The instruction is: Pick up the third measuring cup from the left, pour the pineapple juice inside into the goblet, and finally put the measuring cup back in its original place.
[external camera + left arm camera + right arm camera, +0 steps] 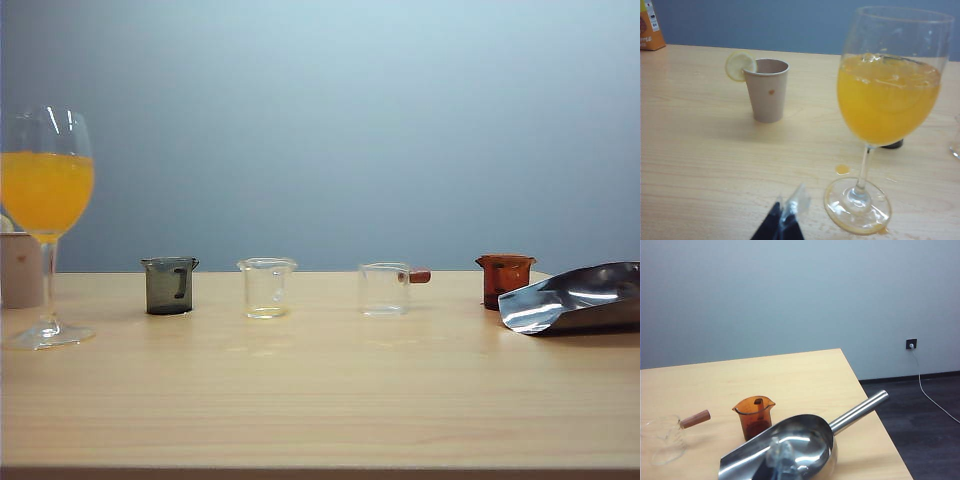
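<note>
The third measuring cup (385, 288), clear with a reddish-brown stub handle, stands upright mid-table and looks empty; it also shows at the edge of the right wrist view (662, 440). No pineapple juice shows in it. The goblet (47, 190) stands at the far left, its bowl half full of orange-yellow liquid (887, 100). My left gripper (787, 216) hangs shut and empty just short of the goblet's foot. My right gripper (777, 456) is nearly shut, above a steel scoop. Neither arm appears in the exterior view.
A dark grey cup (169, 285) and a clear cup (266, 287) stand left of the third cup, an orange-brown cup (504, 278) to its right. The steel scoop (580, 297) lies at far right. A paper cup with a lemon slice (767, 90) stands behind the goblet.
</note>
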You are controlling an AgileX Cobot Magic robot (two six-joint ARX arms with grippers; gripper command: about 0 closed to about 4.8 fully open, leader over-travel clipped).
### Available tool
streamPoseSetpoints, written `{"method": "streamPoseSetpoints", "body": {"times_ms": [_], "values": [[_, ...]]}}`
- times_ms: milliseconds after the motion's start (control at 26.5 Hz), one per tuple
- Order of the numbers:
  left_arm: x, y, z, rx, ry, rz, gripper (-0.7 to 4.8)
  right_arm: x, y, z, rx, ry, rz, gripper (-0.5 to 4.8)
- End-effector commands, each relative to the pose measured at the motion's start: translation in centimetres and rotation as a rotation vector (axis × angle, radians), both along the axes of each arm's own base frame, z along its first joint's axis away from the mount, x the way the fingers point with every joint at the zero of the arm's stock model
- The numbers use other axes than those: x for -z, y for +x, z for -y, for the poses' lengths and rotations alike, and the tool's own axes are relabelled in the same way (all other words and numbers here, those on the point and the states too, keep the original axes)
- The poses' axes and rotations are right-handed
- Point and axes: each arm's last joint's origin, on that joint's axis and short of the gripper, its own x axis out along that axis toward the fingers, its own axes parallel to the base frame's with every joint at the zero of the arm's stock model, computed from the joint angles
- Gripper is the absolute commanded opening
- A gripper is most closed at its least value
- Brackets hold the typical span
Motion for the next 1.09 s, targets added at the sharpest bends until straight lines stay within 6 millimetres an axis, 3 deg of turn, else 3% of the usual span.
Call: {"method": "streamPoseSetpoints", "body": {"times_ms": [38,414,603,1093], "values": [[-0.3,0.0,-0.1,0.04,0.039,0.026,-0.03,0.1,0.0,0.0,0.004,0.001,0.003,0.05],[-0.3,0.0,-0.4,0.039,0.059,0.025,-0.03,0.3,0.1,0.0,0.002,0.0,-0.021,0.05],[-0.3,0.0,-0.3,0.042,0.059,0.02,-0.03,2.3,0.1,-0.1,-0.01,-0.015,-0.232,0.05],[-0.3,0.0,-0.3,0.043,0.059,0.02,-0.03,2.3,0.1,-0.2,-0.016,-0.016,-0.233,0.05]]}}
